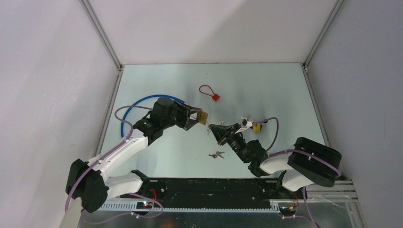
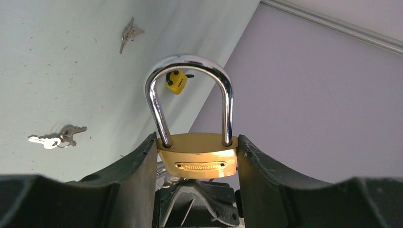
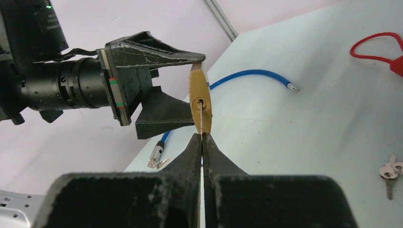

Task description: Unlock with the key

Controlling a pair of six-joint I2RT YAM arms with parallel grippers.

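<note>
- Clamping padlock [image 2: 198, 159] body in left pincer [image 2: 197, 138], closed against both sides.
- Pinching key [image 3: 203, 114] in fully closed right pincer [image 3: 202, 138], blade tip at padlock keyhole.

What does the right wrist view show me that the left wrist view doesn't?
Only the right wrist view: the thin silver key, pinched in the right gripper, its tip at the keyway of the small brass padlock; also a blue cable and a red loop tag. Only the left wrist view: the padlock's chrome shackle, both legs seated in the body, and a small yellow block beyond it. Both: the padlock clamped in the left gripper, and loose silver keys on the table.
</note>
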